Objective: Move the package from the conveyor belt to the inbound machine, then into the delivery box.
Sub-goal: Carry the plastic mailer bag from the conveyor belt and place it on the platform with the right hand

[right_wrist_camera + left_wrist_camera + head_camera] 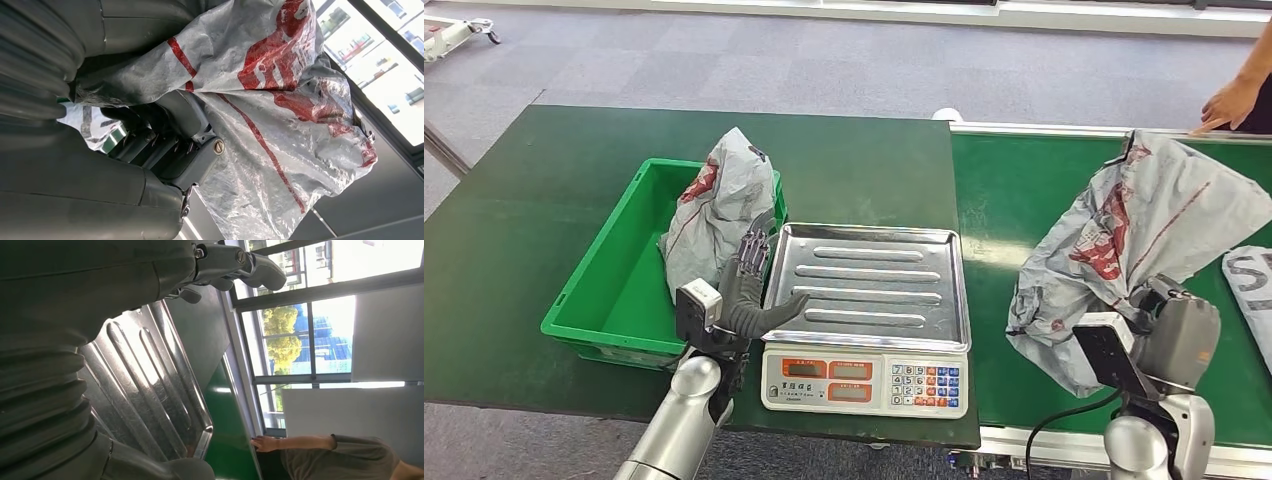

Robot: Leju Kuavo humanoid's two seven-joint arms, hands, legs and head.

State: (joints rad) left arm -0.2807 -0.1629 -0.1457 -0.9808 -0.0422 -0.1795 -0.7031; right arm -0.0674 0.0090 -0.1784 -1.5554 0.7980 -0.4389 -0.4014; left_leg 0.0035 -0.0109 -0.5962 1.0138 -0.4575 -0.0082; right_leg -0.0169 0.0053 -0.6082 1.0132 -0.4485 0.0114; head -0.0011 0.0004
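Far left: green bin (604, 300) on the green table (514, 230), one grey mailer bag (716, 205) already leaning in its far-right corner.

Left hand (749, 290) hovers between bin and scale, fingers spread, holding nothing. Thumb reaches toward the tray edge.

Middle: scale (864, 385) with a ribbed steel tray (869, 285), nothing on it. That reads as the inbound machine, so weighing is not yet done for the next bag.

Right: second grey bag (1124, 240) with red print, on the conveyor belt (1004, 190). Right hand (170, 145) is closed on its lower crumpled part; the wrist camera shows dark fingers (150, 142) dug into the film. The bag stands up bunched, so it looks partly lifted, can't tell for sure.

Handling, my read: thin plastic film, soft, light, floppy, slick. It will sag and swing, contents unknown. Best grip is a bunched fold near the bulk, not a loose corner, or it slips out.

Another bag edge (1254, 290) at far right of the belt. A person's hand (1229, 105) rests at the belt's far rail.
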